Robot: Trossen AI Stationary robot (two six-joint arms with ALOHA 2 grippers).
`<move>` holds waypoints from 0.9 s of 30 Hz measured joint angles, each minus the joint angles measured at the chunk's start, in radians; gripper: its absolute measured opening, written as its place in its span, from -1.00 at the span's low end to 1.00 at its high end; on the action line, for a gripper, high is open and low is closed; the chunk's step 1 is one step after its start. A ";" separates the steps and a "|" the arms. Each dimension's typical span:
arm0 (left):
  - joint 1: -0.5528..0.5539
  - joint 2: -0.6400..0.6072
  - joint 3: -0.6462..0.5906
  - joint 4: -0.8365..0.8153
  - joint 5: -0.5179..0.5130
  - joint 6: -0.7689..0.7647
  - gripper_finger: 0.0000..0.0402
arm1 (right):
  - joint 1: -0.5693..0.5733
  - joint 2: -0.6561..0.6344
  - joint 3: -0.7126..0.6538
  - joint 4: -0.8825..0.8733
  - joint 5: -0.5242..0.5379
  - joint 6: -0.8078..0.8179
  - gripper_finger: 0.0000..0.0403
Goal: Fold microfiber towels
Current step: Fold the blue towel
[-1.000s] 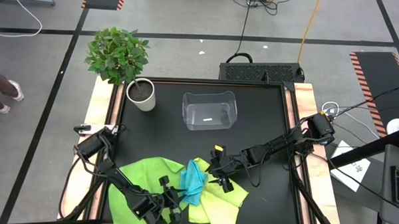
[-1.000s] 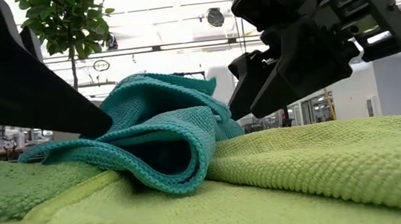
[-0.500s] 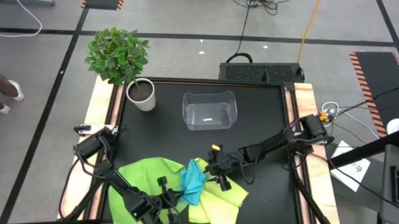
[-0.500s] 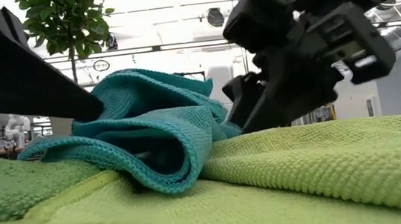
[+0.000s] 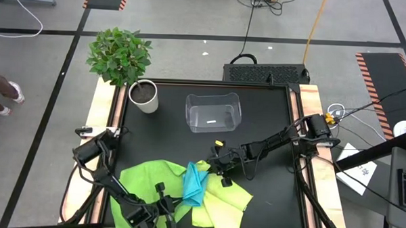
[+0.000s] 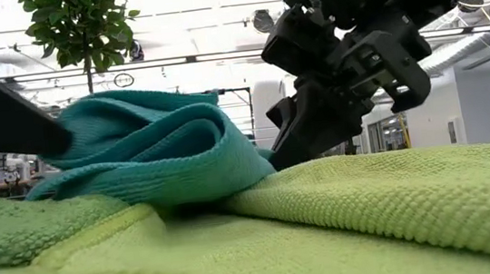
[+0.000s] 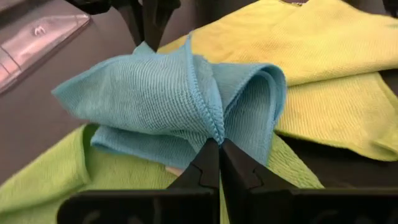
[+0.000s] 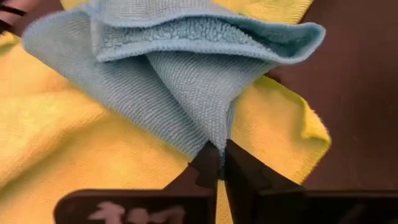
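The turquoise towel [image 5: 193, 185] lies bunched in loose folds on top of the bright green towel [image 5: 143, 181] and the pale yellow-green towel [image 5: 228, 199], both spread near the table's front edge. My left gripper [image 7: 219, 147] is at the turquoise towel's near side and is shut on it. My right gripper [image 8: 217, 153] is at its far side, also shut on it. In the low view the turquoise towel [image 6: 155, 151] humps between the two grippers. My left gripper pinches a gathered edge of the turquoise towel [image 7: 217, 129] at its near side between its two fingers. The fingers slant down from the table's near-left. The towel stays bunched, resting on the green towels. My right gripper pinches a pointed corner of the turquoise towel [image 8: 221, 133] at its far side between its two fingers. The fingers slant down from the table's far-right. The corner is raised slightly and the cloth fans out slack from it.
A clear plastic bin [image 5: 212, 113] stands at the table's far middle. A potted plant [image 5: 144, 97] stands at the far left corner. Bare dark tabletop lies between the bin and the towels.
My right gripper has moved toward the table's far side onto the turquoise towel's far corner and shut on it. My left gripper has drawn toward the table's left, and the towel's open loop of fold has flattened and shifted that way.
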 joint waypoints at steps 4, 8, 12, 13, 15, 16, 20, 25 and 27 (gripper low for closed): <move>-0.011 0.000 0.000 -0.002 -0.002 -0.030 -1.00 | -0.017 0.000 0.000 0.001 -0.035 -0.002 -0.98; -0.005 0.010 0.000 0.016 0.022 -0.047 -1.00 | -0.023 0.000 0.000 -0.002 -0.041 -0.003 -0.98; 0.005 0.044 0.000 0.024 0.047 -0.093 -0.99 | -0.024 0.000 -0.001 -0.018 -0.041 0.001 -0.98; 0.011 0.051 0.000 0.027 0.063 -0.114 -0.97 | -0.024 0.000 -0.001 -0.018 -0.041 0.001 -0.98; 0.015 0.066 0.000 0.026 0.079 -0.141 -0.92 | -0.024 0.000 -0.002 -0.023 -0.051 0.006 -0.98; 0.014 0.070 0.000 0.026 0.079 -0.151 -0.90 | -0.025 0.000 -0.002 -0.031 -0.054 0.009 -0.98; -0.016 0.071 0.000 0.044 0.046 -0.134 -0.84 | -0.026 0.000 -0.004 -0.061 -0.051 0.013 -0.98; -0.041 0.047 0.000 0.063 -0.057 -0.066 -0.83 | -0.025 0.000 -0.003 -0.061 -0.052 0.012 -0.98; -0.033 0.042 0.000 0.056 -0.076 -0.064 -0.83 | -0.025 0.000 -0.003 -0.054 -0.053 0.012 -0.98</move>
